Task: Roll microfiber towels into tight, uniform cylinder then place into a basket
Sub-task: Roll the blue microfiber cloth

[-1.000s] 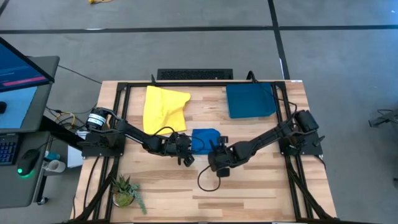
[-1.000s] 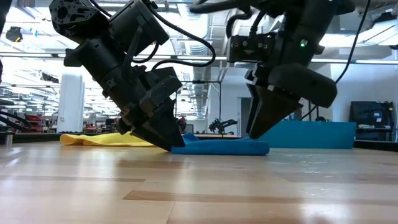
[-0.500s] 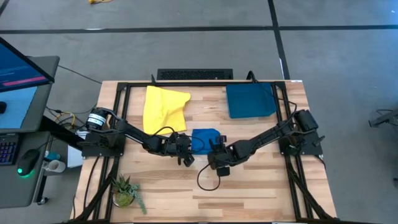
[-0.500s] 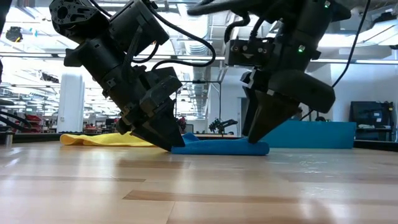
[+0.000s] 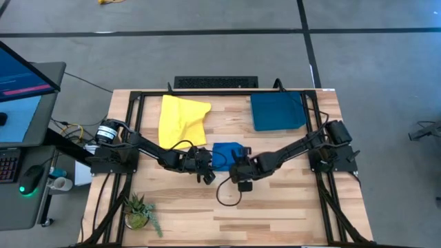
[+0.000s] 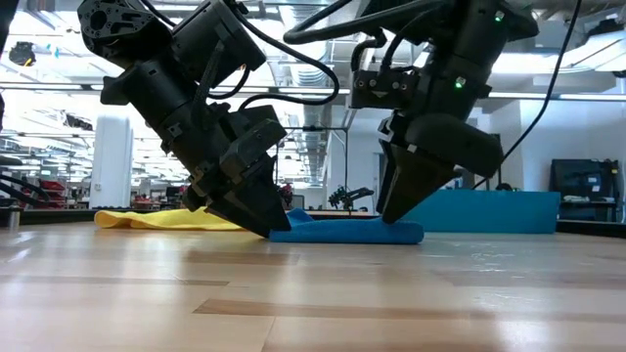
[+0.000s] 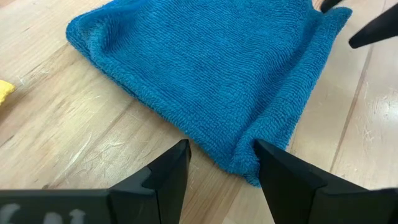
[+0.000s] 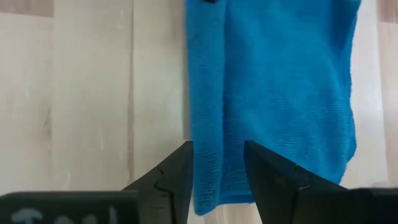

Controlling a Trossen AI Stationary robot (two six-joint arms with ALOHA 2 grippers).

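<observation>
I have the blue towel (image 5: 227, 156) lying folded and flat on the surface (image 5: 275, 207), and I take it as my landmark for everything else. The left gripper (image 7: 221, 168) sits at its near-left corner, fingers spread and released, straddling the towel's hem without pinching it. The right gripper (image 8: 217, 168) is at the towel's near-right edge, also spread, tips down at the hem with nothing grasped. The yellow towel (image 5: 180, 118) lies crumpled beyond the blue towel and to its left; the basket (image 5: 278, 111) stands beyond the blue towel to its right, well apart from it, and no towel is in it.

My read is that I am about to take the near hem with both grippers to start the roll. To do it well, I want both sets of tips low enough to catch the hem, and I should close on only the top fold rather than the whole stack, or the first turn will be fat. Both grips should land level with each other along that edge, so the cylinder comes out even and not cone-shaped. The first tuck needs to be tight.
</observation>
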